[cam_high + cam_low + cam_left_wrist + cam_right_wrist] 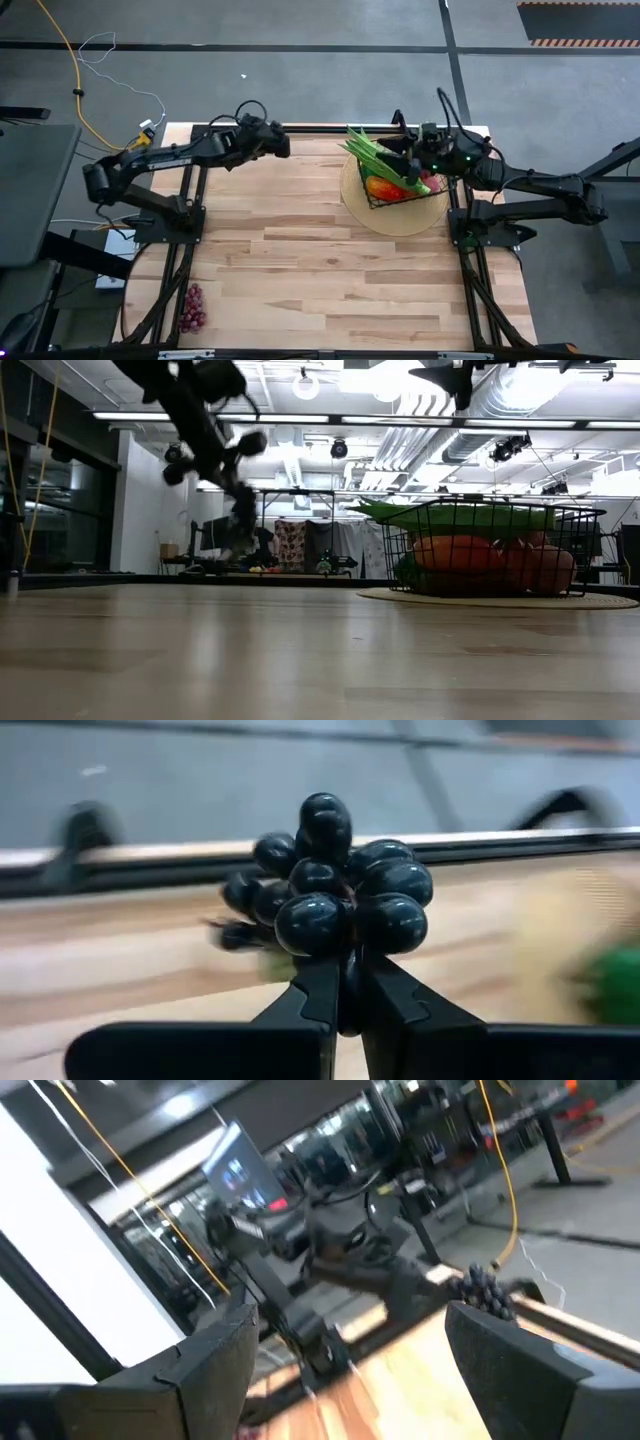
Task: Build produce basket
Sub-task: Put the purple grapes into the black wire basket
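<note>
The black wire basket (404, 186) stands on a round tan mat (392, 216) at the table's far right. It holds orange and red produce (480, 560), and long green leaves (368, 150) stick out over its far left rim. My left gripper (280, 142) is near the far edge, left of the basket and above the table, shut on a bunch of dark purple grapes (340, 885). My right gripper (350, 1350) is open and empty, above the basket (412, 160), its fingers pointing toward the table's left. My left gripper pinches the grape bunch by its near end (345, 958) between its two fingertips (318, 995). The rest of the bunch sticks out beyond the fingertips. The fingers come from the table's left. The bunch is lifted clear of the table (240, 540).
A second, reddish bunch of grapes (192, 308) lies at the table's near left corner. Bare wooden tabletop (320, 260) lies between the arms and toward the near edge. The arms' frames stand at both sides of the table.
</note>
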`<state>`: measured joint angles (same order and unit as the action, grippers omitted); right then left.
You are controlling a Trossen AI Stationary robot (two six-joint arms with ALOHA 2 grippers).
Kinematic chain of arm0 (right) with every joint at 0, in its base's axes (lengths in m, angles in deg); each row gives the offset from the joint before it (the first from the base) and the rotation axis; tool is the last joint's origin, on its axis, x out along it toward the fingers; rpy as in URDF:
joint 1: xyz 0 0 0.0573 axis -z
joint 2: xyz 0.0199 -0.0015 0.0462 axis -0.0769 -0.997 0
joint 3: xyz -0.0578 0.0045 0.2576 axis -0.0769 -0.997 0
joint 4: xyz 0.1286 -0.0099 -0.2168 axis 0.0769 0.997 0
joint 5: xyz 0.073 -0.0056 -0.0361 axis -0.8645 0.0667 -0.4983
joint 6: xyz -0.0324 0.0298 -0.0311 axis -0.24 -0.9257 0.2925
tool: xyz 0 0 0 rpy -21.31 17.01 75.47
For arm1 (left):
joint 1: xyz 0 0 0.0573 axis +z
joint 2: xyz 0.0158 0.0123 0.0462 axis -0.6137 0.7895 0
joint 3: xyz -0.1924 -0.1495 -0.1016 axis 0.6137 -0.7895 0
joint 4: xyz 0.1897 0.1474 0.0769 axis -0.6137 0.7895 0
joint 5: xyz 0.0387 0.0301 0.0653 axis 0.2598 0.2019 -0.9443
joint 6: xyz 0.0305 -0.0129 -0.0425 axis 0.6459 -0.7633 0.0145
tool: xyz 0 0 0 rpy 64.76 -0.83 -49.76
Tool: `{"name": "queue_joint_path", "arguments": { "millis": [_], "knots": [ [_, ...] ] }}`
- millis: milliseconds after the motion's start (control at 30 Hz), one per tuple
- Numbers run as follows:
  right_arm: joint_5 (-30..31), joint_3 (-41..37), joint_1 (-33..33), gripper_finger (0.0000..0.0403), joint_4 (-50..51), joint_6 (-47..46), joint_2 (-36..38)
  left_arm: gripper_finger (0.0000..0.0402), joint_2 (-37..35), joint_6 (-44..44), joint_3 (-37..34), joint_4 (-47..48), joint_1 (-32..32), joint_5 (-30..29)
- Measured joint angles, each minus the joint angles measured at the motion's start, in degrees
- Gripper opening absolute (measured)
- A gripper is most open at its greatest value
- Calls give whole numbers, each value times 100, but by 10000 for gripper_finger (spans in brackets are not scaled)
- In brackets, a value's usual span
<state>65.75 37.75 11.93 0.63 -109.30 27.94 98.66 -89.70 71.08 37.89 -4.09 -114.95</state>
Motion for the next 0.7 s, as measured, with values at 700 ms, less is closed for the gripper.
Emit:
{"name": "queue_joint_path", "arguments": {
  "millis": [700],
  "knots": [
    [4,2,0,311,-3282,246,0,11,-176,320,500,-2676,-2070,493]
  ]
}}
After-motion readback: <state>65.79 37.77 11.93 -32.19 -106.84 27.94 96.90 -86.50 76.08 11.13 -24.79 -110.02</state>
